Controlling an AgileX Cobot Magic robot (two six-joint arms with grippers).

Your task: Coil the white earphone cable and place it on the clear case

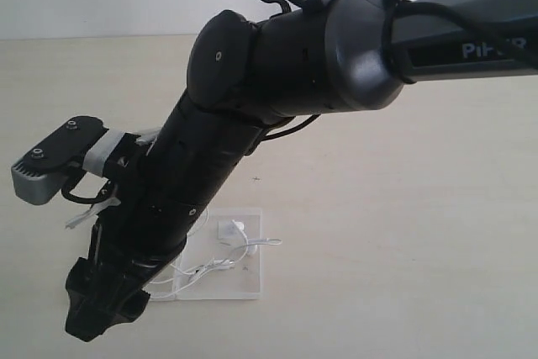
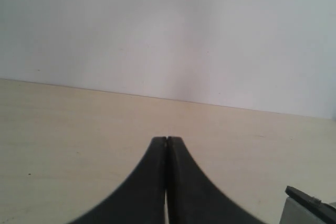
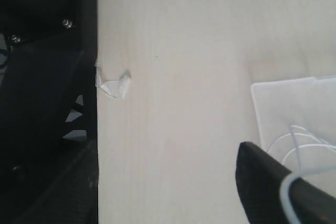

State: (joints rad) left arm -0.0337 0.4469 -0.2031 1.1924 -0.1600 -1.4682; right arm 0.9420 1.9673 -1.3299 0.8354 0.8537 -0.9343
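One clear case (image 1: 245, 287) lay on the one counter (image 1: 403, 224), lower centre of the frame, with one white earphone cable (image 1: 223, 264) (earbuds too small to count) under one black arm (image 1: 210, 157).

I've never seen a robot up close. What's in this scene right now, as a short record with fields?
table: pale wood
clear case: lying flat on the table
white earphone cable: loose loops, mostly on the clear case
left tool: shut, holding nothing
right tool: open, cable draped over its one visible finger
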